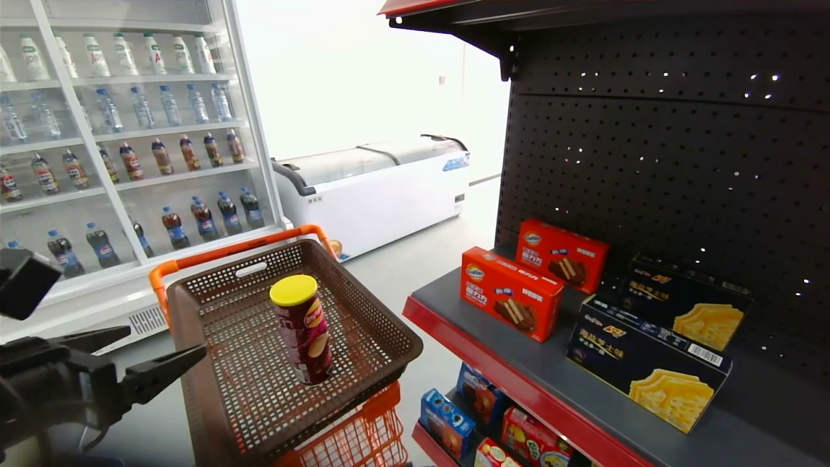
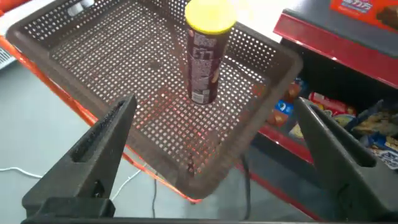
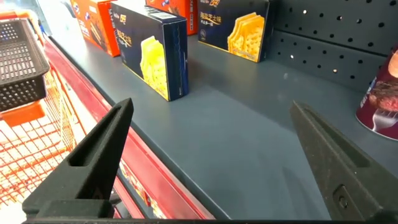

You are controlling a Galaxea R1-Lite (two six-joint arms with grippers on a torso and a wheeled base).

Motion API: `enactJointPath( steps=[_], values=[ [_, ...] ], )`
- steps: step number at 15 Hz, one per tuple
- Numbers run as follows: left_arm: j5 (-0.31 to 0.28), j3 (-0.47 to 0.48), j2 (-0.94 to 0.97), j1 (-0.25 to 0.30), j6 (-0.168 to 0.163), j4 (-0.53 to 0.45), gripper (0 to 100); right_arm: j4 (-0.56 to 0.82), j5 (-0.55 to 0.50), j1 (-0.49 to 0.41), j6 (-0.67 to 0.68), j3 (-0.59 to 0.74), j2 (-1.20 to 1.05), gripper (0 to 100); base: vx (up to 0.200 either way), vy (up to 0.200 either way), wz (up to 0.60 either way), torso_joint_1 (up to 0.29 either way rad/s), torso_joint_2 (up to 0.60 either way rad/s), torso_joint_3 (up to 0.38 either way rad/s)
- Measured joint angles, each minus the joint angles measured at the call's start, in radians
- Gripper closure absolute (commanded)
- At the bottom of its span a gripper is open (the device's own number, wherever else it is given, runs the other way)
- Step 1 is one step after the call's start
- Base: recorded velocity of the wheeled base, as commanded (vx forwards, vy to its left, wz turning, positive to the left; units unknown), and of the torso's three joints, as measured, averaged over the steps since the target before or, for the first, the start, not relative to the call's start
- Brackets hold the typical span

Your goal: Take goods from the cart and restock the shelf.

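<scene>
Chip can (image 1: 301, 331) upright mid-floor in the cart basket (image 1: 379, 311); my left claw (image 1: 168, 340) spread open by its near rim.
Light, stiff, slick, probably dentable: I'd pinch mid-body, gently. My right claw (image 3: 211, 106) gapes over the shelf (image 3: 249, 137).

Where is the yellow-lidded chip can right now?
Head view: the chip can stands upright in the cart's brown basket, left of the shelf, beyond the left gripper.

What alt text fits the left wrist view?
A yellow-lidded chip can stands upright in a brown mesh basket. The left gripper hovers at the basket's near edge, jaws open wide. A red-edged shelf stands beside it.
</scene>
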State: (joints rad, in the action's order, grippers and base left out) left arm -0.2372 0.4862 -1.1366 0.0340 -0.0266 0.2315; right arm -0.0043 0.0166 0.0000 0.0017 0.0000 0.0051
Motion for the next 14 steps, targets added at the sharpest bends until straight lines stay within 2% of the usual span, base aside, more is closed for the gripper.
enactJointPath(
  steps=[4, 8, 10, 14],
  values=[
    [-0.028, 0.013, -0.296, 0.024, -0.009, 0.216, 0, 0.0, 0.0, 0.0, 0.0, 0.0, 0.0, 0, 0.0, 0.0, 0.0, 0.0, 0.0, 0.0],
    [-0.062, 0.063, -0.564, 0.003, -0.033, 0.391, 0, 0.0, 0.0, 0.0, 0.0, 0.0, 0.0, 0, 0.0, 0.0, 0.0, 0.0, 0.0, 0.0],
    [-0.064, 0.099, -0.668, -0.009, -0.047, 0.44, 0, 0.0, 0.0, 0.0, 0.0, 0.0, 0.0, 0, 0.0, 0.0, 0.0, 0.0, 0.0, 0.0],
    [-0.061, 0.167, -0.831, -0.046, -0.096, 0.512, 0, 0.0, 0.0, 0.0, 0.0, 0.0, 0.0, 0, 0.0, 0.0, 0.0, 0.0, 0.0, 0.0]
  ],
)
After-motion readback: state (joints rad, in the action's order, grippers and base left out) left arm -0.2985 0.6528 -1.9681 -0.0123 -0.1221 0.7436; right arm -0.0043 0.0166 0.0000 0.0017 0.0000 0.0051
